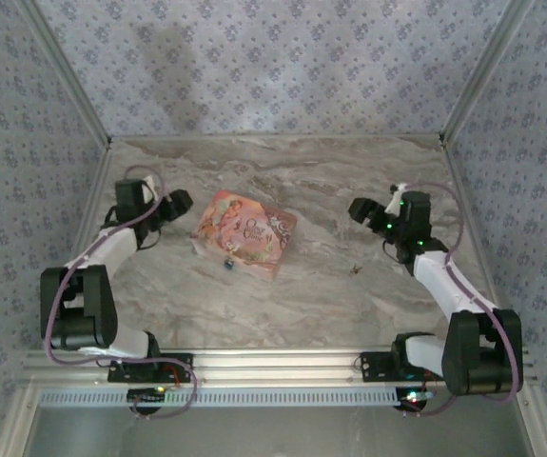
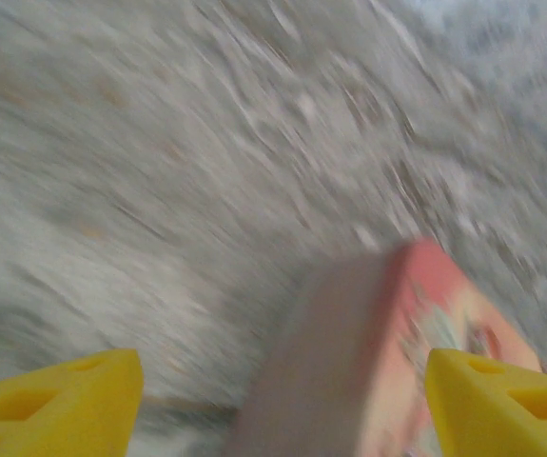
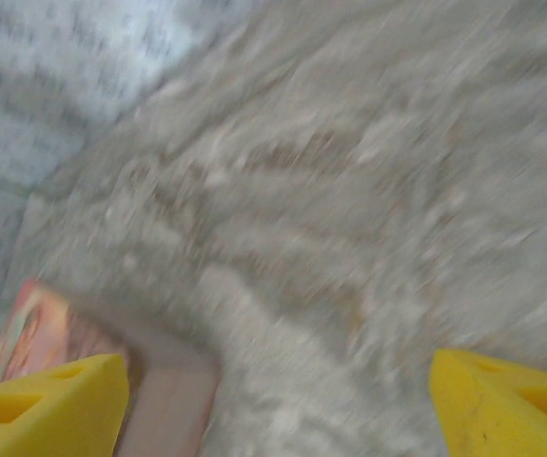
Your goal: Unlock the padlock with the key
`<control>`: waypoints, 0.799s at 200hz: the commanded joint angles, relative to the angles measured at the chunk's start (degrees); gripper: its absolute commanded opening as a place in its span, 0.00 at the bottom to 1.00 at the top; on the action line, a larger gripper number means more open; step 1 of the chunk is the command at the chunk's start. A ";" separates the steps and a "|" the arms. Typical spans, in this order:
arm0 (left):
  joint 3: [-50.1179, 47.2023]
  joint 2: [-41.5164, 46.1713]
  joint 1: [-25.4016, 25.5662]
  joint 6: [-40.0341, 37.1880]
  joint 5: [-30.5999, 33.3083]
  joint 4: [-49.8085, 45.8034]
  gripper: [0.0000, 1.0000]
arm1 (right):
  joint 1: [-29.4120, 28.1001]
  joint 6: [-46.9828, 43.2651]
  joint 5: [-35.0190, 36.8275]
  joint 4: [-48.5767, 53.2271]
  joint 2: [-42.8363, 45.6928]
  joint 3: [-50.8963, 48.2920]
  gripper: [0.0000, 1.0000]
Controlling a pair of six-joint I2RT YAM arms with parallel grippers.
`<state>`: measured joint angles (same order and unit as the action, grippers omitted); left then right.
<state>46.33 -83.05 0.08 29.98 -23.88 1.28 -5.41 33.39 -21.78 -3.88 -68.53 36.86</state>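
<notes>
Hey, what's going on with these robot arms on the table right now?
Two robot arms are set up to unlock a small padlock, but nothing is in hand yet. The left end effector is open beside the pink box, and the right end effector is open over the table. The blue padlock lies at the box's near edge; the key lies nearer the right arm.

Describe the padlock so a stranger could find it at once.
Start at the marble-patterned table and find the pink illustrated box lying left of centre. At the box's near edge sits the padlock: a tiny blue speck, unlike the dark key lying alone farther right.
</notes>
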 commanded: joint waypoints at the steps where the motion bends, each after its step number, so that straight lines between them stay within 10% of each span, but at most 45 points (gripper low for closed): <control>1: -0.70 -1.09 3.26 1.14 -4.83 -3.48 0.77 | -6.02 4.85 -4.17 5.81 -0.10 0.93 0.83; 64: -2.39 0.37 13.41 0.79 -3.93 -5.80 0.70 | -20.96 11.27 -0.92 1.21 -5.09 0.09 0.77; 160: -0.41 -6.30 31.03 10.30 2.64 5.32 0.70 | -19.69 7.71 2.48 7.16 -17.13 9.89 0.68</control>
<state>43.05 -85.21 26.24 36.84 -17.87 2.90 -25.69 43.66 -18.61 1.76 -82.13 42.11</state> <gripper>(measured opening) 0.698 0.679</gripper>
